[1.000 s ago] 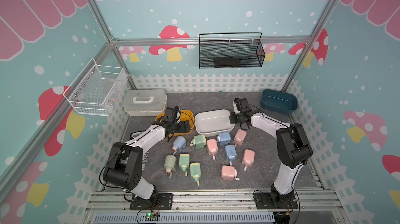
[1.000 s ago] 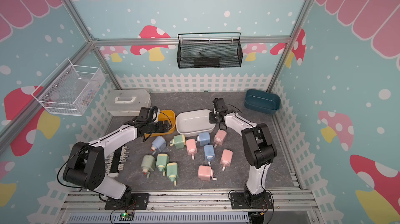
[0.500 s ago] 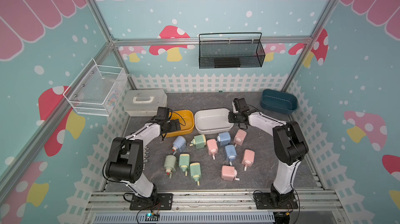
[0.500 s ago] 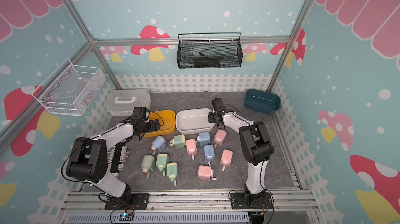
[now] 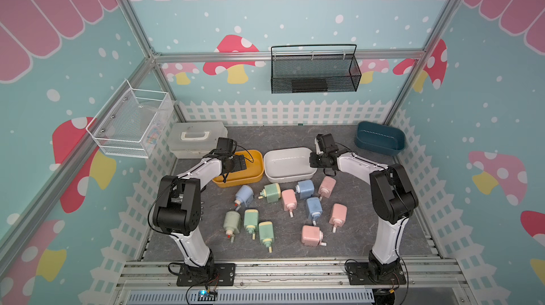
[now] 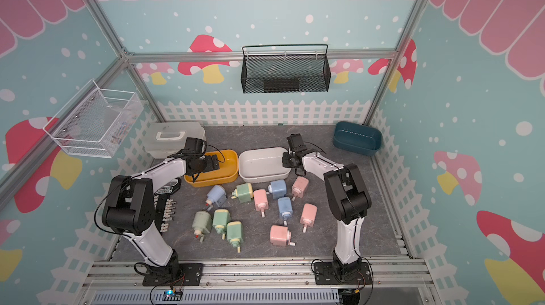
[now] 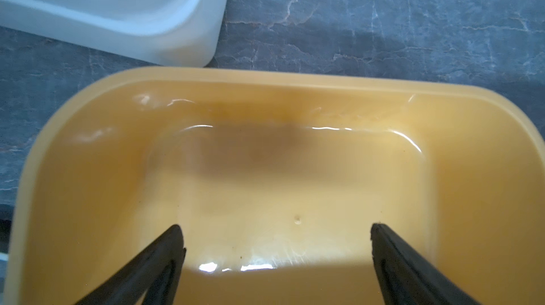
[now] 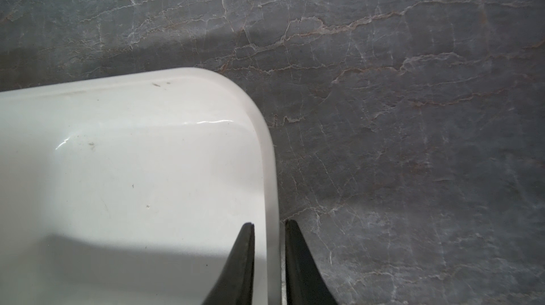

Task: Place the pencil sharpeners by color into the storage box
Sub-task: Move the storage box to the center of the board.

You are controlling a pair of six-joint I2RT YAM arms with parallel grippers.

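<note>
Several pencil sharpeners lie loose on the grey floor: blue [image 5: 244, 195], green [image 5: 272, 192] and pink [image 5: 337, 215] ones, more in each colour. Behind them stand a yellow storage box [image 5: 239, 181] and a white storage box [image 5: 287, 150], both with nothing in them. My left gripper [image 5: 240, 162] hangs wide open over the yellow storage box [image 7: 265, 79], nothing between its fingers [image 7: 171, 238]. My right gripper [image 5: 313, 161] straddles the right end wall of the white storage box [image 8: 236, 88]. Its jaws stand a little apart, one finger [image 8: 244, 247] inside and one outside.
A dark blue storage box [image 5: 379, 138] stands at the back right, and a lidded translucent case [image 5: 197, 139] at the back left. A black-and-white bar tool [image 6: 166, 206] lies by the left arm's base. A black mesh basket [image 5: 314, 72] and a white wire basket [image 5: 129, 123] hang on the walls.
My right gripper's jaws have parted slightly around the white box's wall. My left gripper drew back toward the yellow box's left end and sank a little. The sharpeners have not moved.
</note>
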